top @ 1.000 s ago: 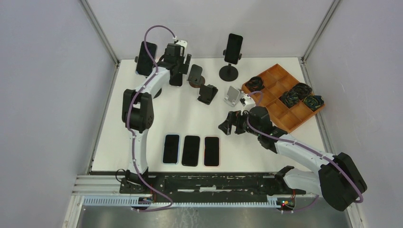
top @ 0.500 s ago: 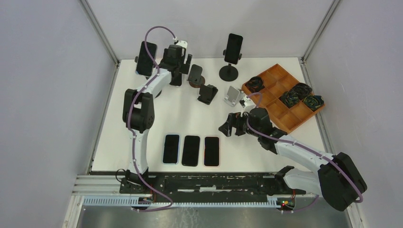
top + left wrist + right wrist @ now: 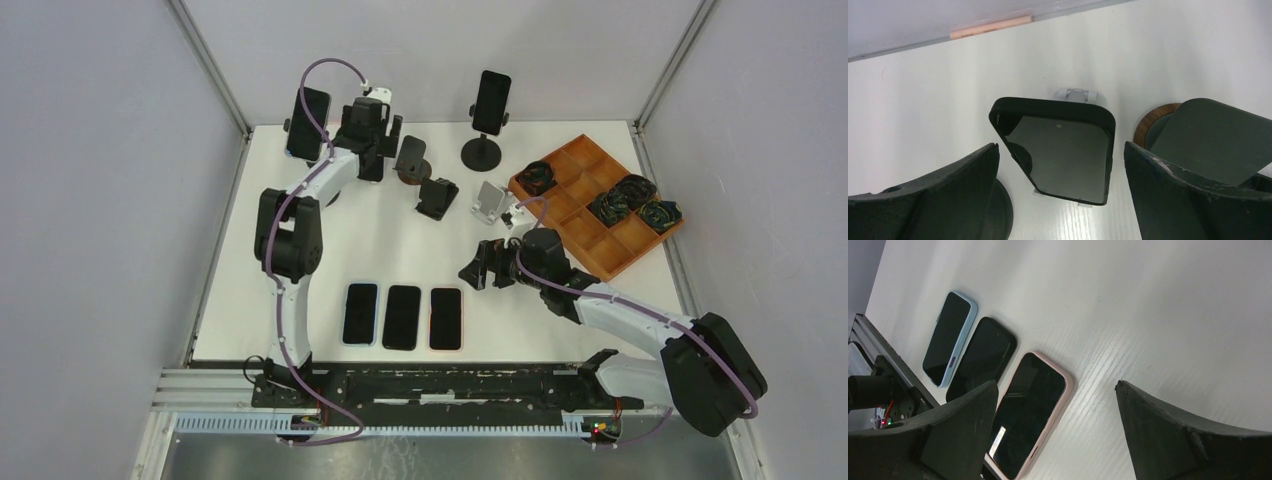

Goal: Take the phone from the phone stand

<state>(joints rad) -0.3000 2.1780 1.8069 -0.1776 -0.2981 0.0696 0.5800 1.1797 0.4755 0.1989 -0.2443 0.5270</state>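
Far left first: the left gripper [image 3: 1060, 152] is out at the back of the table [image 3: 400, 240], jaws spread wide. Its two dark fingers [image 3: 958, 190] flank the phone [image 3: 1060, 150] without touching it. That phone, in a dark case, leans tilted on a small pale phone stand [image 3: 1075, 94], whose hinge peeks over the top edge. From overhead the wrist mostly hides it. Just to its right sits a wooden-based stand [image 3: 1148, 122], close enough to mind.

How will it handle? I'd call it a rigid slab, moderately heavy, with slick glass on the face and a case that should grip better. So the hold belongs across the two long cased edges, around mid-height and off the screen. The stand looks light, so a pull straight along the lean may drag or tip it. Lifting up and clear of the bottom lip seems safer.

Moving right, three phones [image 3: 403, 316] lie flat in a row near the front. The right gripper [image 3: 1055, 385] hangs over bare table beside the pink-cased one, jaws apart and holding nothing. Far right sits an orange tray [image 3: 590, 205].
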